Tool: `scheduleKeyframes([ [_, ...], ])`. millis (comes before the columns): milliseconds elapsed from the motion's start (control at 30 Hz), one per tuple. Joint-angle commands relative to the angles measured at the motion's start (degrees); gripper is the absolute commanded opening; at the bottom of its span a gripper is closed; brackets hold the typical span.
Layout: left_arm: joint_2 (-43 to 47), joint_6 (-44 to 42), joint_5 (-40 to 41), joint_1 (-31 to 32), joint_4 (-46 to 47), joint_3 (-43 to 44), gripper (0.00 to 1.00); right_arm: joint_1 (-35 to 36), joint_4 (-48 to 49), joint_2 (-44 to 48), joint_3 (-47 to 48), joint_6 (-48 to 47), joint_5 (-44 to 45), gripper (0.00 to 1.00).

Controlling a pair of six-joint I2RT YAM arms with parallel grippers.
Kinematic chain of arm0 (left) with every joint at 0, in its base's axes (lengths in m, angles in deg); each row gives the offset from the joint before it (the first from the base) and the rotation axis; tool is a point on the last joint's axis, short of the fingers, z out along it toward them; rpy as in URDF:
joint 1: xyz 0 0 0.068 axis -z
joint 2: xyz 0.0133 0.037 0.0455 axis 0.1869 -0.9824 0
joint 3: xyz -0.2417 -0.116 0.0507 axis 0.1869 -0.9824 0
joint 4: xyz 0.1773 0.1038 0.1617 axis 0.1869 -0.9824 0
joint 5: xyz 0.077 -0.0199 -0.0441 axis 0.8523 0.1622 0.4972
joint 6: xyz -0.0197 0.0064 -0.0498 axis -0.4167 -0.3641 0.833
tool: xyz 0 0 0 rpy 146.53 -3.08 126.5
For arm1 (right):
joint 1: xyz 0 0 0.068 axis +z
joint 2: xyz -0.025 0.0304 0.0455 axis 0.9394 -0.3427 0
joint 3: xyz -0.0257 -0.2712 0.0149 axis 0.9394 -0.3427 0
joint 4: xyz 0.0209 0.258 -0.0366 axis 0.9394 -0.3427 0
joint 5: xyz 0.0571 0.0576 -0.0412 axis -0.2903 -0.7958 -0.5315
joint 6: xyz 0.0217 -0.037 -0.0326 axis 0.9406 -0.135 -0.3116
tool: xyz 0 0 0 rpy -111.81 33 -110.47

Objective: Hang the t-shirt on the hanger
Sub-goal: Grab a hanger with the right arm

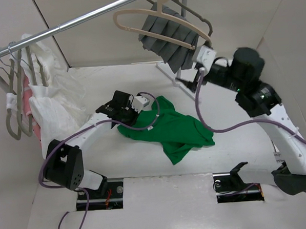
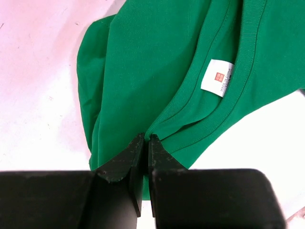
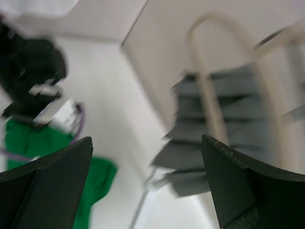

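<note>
On the white table [image 1: 119, 165], the bright green short-sleeved cotton t-shirt [image 1: 177, 131] lies crumpled between the two arms. It is well apart from the large beige curved-shouldered hanger [image 3: 208, 90], which hangs up by the metal rail [image 1: 86, 18] in front of a grey pleated cloth [image 1: 172, 41]. The left gripper [image 2: 147, 139] has its black fingers clenched on the shirt's ribbed neckline (the small white neck label [image 2: 217, 78] sits just beyond them). The right gripper [image 3: 147, 139] hovers high near the hanger and the grey cloth, fingers spread wide with nothing between them; its wrist view is blurred.
</note>
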Motion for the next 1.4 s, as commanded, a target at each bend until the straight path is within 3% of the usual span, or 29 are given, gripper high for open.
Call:
scheduleKeyframes([
  [0, 2.16, 0.63, -1.30, 0.19, -0.63, 1.79, 0.00, -5.02, 7.32, -2.69, 10.45, -2.48, -10.54, 1.00],
  [167, 2.16, 0.63, -0.07, 0.19, 0.95, 1.79, 0.00, -13.38, -1.54, -21.90, 37.47, -1.96, -14.33, 0.88],
  [267, 3.47, 0.63, -0.07, 0.19, 1.48, 1.18, 0.00, -15.58, -4.10, -30.88, 48.57, -0.38, -16.37, 0.83],
  [333, 4.00, 0.63, 0.46, 0.19, 2.01, 0.56, 0.00, -15.59, -4.10, -33.19, 50.55, -0.37, -14.97, 0.79],
  [567, 5.14, 1.69, 0.46, 0.19, 3.06, -0.67, 0.00, -16.64, 1.70, -34.52, 45.47, 1.56, -12.76, 0.66],
  [800, 4.62, 1.69, 0.46, 0.19, 3.68, -1.20, 0.00, -16.64, 4.07, -30.92, 35.09, 1.56, -13.64, 0.43],
  [1000, 4.09, 1.69, 0.46, 0.19, 3.68, -1.20, 0.00, -16.64, 4.78, -30.39, 32.19, 1.56, -14.95, 0.15],
  [1067, 4.09, 1.69, 0.46, 0.19, 3.68, -1.20, 0.00, -16.64, 5.39, -30.91, 32.19, 1.56, -15.49, 0.00],
  [1233, 4.09, 1.69, 0.46, 0.19, 3.68, -1.20, 0.00, -15.42, 8.81, -30.39, 32.71, 4.81, -17.86, 0.00],
  [1367, 4.09, 2.21, 0.46, 0.19, 3.68, -1.20, 0.00, -12.61, 14.08, -26.62, 32.19, 7.36, -14.80, 0.00],
])
